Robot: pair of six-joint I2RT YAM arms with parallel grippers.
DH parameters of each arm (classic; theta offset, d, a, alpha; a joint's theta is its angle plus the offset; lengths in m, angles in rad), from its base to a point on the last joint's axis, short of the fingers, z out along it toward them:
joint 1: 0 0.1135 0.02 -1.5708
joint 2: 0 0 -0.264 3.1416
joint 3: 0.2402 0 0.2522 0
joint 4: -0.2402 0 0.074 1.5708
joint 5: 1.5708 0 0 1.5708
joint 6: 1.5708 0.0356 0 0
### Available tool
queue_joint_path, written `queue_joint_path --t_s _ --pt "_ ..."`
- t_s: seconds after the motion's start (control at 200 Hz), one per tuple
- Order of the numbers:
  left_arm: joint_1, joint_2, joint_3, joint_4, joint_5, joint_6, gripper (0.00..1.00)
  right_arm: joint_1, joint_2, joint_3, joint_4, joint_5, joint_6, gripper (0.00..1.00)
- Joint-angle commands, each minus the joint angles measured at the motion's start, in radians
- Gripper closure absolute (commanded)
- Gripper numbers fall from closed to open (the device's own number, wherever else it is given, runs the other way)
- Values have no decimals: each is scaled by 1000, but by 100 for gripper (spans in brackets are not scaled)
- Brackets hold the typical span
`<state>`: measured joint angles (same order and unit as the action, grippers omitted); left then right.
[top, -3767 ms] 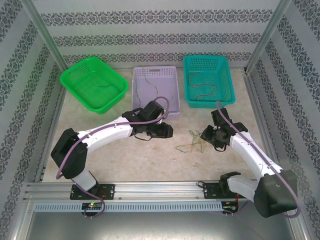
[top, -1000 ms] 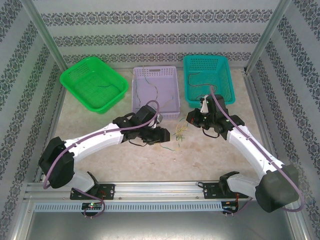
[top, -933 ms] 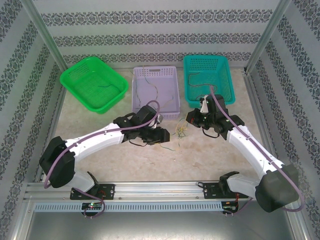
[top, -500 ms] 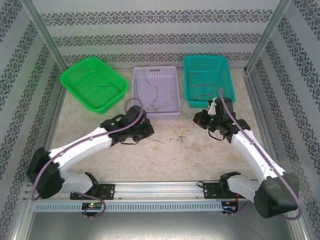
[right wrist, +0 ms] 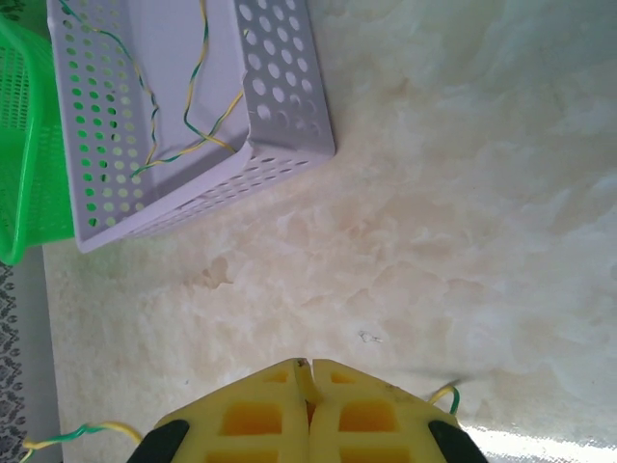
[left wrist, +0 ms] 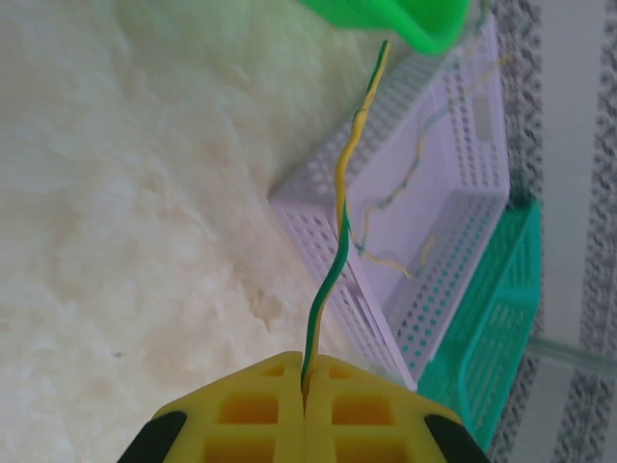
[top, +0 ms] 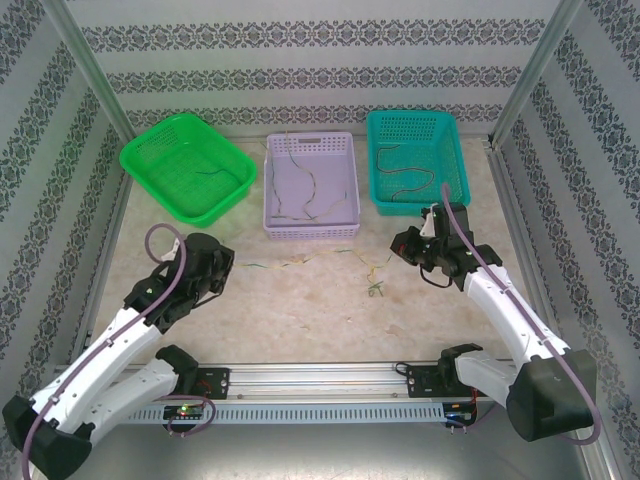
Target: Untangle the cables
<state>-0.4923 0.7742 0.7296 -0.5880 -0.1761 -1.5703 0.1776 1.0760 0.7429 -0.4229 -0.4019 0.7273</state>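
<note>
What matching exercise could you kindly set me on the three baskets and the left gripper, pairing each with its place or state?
Things:
1. green basket
2. lilac basket
3. teal basket
4. left gripper

Places or states:
A. shut on a green-yellow cable
B. right end of the basket row
C. middle of the basket row
D. left end of the basket row

Pairs: 1-D, 2-C, 3-B, 4-A.

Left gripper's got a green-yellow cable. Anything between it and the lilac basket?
Nothing visible. The left gripper is shut on the green-yellow cable, and bare table lies between it and the lilac basket. The loose cables sit further right, off that line. Only the basket's own near wall would need clearing.
</note>
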Motion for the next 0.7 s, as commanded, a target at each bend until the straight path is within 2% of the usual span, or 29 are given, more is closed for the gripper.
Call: queue_joint_path --t_s 0.0,0.12,0.285,0.46,0.575,0.694 --pt "84 -32 0 -151 -80 -47 100 -41 -2 -21 -39 137 -8 100" --pt "162 -31 -1 -186 -59 -26 100 -91 -13 -49 -36 162 55 100" --pt "228 -4 -10 -236 -15 -52 100 -144 -1 -63 -44 179 172 100" --pt "242 5 -39 -233 10 -109 100 -173 13 -77 -13 146 363 100" --pt "247 3 -58 -245 15 -171 100 -176 4 -78 -16 167 476 100" --pt "260 8 -69 -248 24 -204 100 -194 0 -83 0 167 548 100"
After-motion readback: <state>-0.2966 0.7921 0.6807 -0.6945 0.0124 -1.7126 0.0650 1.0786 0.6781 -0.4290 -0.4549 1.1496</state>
